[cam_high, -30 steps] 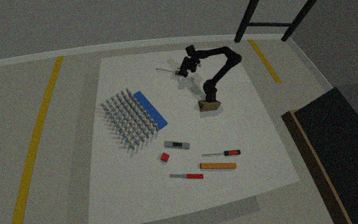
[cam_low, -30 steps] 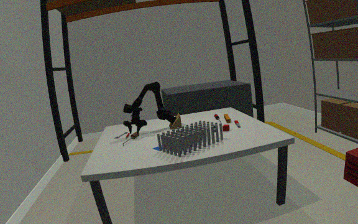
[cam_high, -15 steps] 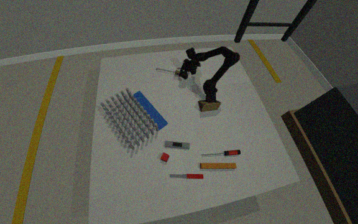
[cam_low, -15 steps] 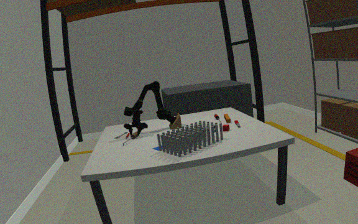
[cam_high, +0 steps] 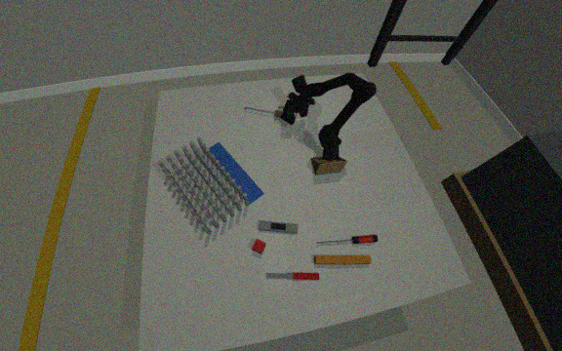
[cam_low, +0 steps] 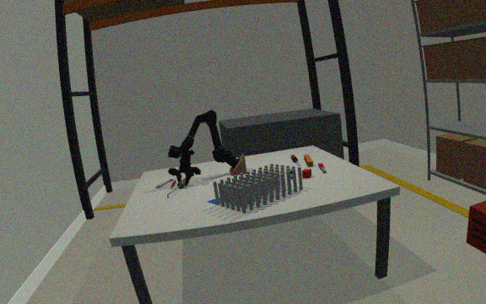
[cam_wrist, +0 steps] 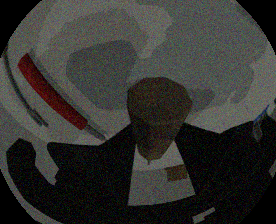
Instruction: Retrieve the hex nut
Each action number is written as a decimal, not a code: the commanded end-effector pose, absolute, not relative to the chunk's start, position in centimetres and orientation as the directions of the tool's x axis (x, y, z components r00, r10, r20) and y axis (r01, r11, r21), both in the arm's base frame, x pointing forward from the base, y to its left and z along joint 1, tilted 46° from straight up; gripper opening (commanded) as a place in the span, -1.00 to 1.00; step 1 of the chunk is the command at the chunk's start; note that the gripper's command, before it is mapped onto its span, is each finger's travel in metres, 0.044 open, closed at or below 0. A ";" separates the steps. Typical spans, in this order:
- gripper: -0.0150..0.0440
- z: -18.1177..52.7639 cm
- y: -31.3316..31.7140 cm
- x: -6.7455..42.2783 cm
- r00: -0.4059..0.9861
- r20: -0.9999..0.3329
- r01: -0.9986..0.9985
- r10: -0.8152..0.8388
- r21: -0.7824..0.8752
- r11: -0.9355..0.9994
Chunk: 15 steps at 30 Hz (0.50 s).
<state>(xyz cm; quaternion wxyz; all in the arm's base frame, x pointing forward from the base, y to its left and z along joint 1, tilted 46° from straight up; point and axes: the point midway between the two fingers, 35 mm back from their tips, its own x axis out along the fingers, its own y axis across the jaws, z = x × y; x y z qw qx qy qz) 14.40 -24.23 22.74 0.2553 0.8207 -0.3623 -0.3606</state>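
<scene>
My gripper [cam_high: 287, 115] [cam_low: 182, 179] [cam_wrist: 153, 125] is down at the table's far side, shut on the brown handle [cam_high: 279, 113] [cam_wrist: 158, 111] of a hook tool. The tool's thin metal shaft [cam_high: 260, 110] [cam_low: 171, 192] lies along the table, pointing away from the arm. The field of standing grey spacers [cam_high: 202, 189] [cam_low: 259, 186] is well away from the gripper. The blue taped strip [cam_high: 236, 172] [cam_low: 212, 202] runs along the field's edge. The nut is hidden among the spacers. A red-handled tool [cam_wrist: 50, 92] [cam_low: 173, 184] and a thin grey tool [cam_wrist: 21, 91] [cam_low: 163, 184] lie beside the gripper.
The arm's base [cam_high: 328, 166] stands mid-table. On the near side lie a grey block [cam_high: 277, 226], a red cube [cam_high: 259, 246] [cam_low: 306, 173], a red-handled screwdriver [cam_high: 354, 239], an orange bar [cam_high: 342, 259] [cam_low: 308, 160] and a grey-and-red tool [cam_high: 293, 276] [cam_low: 322, 167].
</scene>
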 end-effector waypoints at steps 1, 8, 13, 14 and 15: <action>-0.46 24.1 -24.0 15.1 0.500 -0.366 -0.379 -0.785 0.722 -0.578; -0.49 25.2 -22.9 16.1 0.503 -0.378 -0.377 -0.777 0.713 -0.591; -0.49 25.9 -21.7 16.7 0.499 -0.401 -0.383 -0.768 0.693 -0.611; -0.49 26.1 -21.5 16.8 0.498 -0.406 -0.385 -0.766 0.689 -0.614; -0.49 26.2 -21.3 16.9 0.497 -0.410 -0.386 -0.765 0.685 -0.618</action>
